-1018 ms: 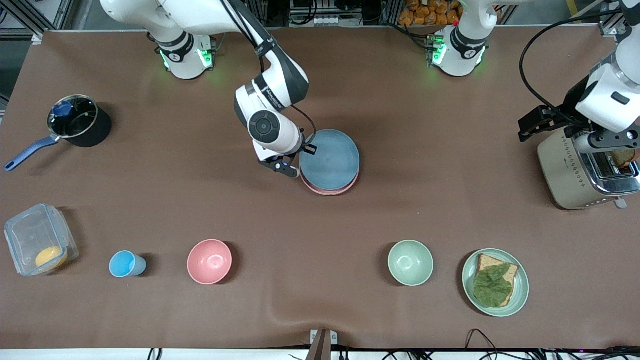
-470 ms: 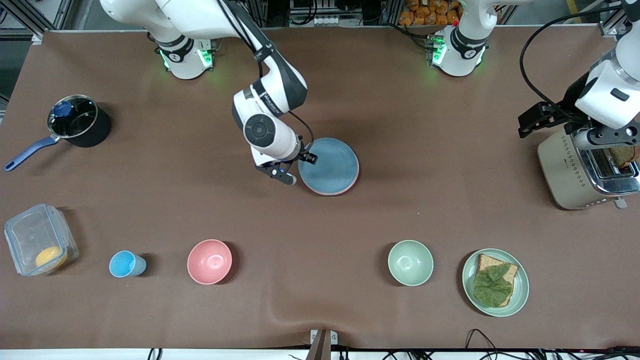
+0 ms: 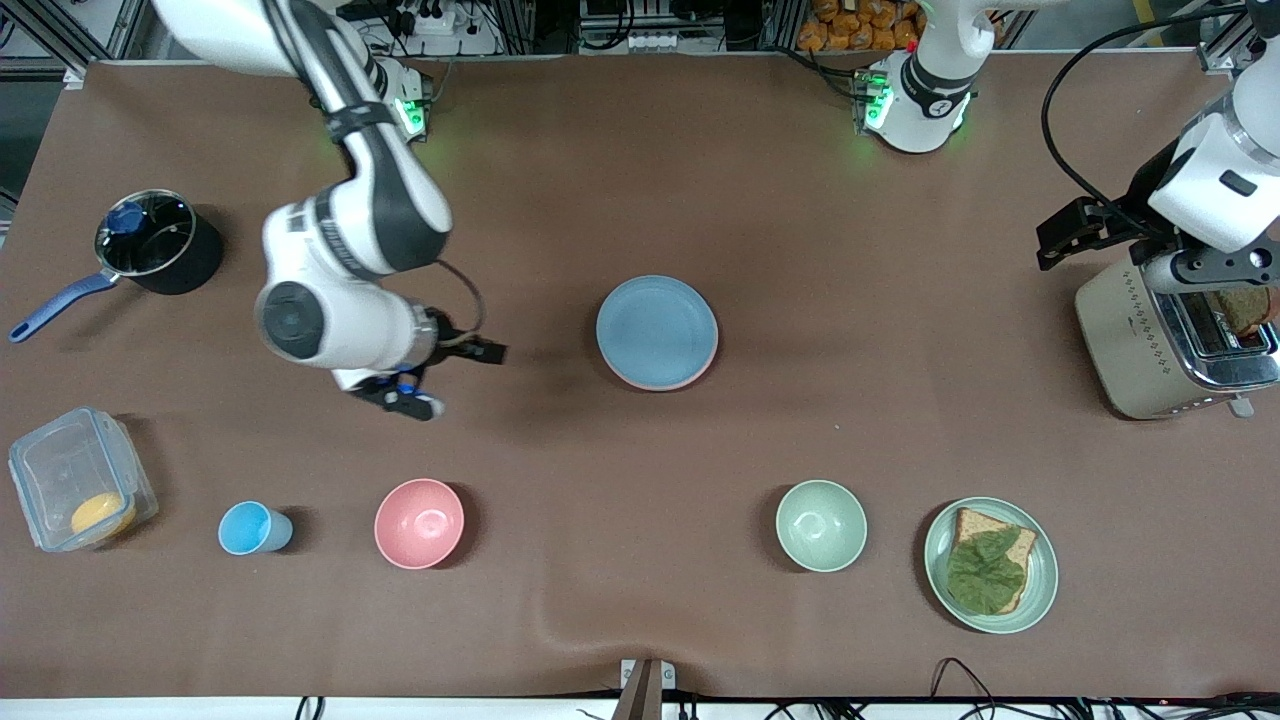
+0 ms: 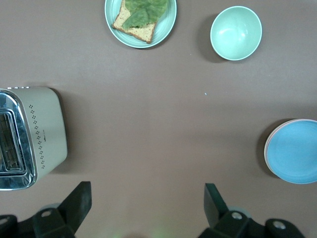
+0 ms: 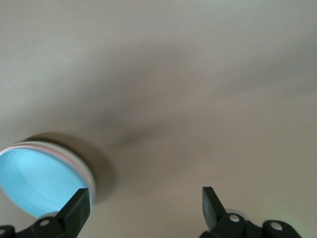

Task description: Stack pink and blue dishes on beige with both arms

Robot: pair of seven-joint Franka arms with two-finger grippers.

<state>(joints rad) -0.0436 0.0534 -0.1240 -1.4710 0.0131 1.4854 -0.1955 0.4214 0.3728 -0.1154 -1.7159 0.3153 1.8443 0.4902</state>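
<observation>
The light blue plate [image 3: 657, 328] lies flat on the pink plate [image 3: 662, 384] in the middle of the table; only the pink rim peeks out under it. The beige plate is hidden. My right gripper [image 3: 450, 378] is open and empty, over bare tablecloth beside the stack, toward the right arm's end of the table. Its wrist view shows the stack [image 5: 39, 181] off past one fingertip [image 5: 79, 206], apart from it. My left gripper [image 4: 146, 203] waits open and empty, high up beside the toaster [image 4: 29, 139].
The toaster [image 3: 1170, 340] stands at the left arm's end. Nearer the front camera sit a green plate with bread [image 3: 1040, 590], a green bowl [image 3: 821, 525], a pink bowl [image 3: 419, 523], a blue cup [image 3: 250, 527] and a clear box [image 3: 60, 470]. A pot [image 3: 155, 245] stands at the right arm's end.
My right gripper opened and let go of the blue plate, which settled onto the pink one. The arm then drew back toward its own end. The left arm stayed put.
</observation>
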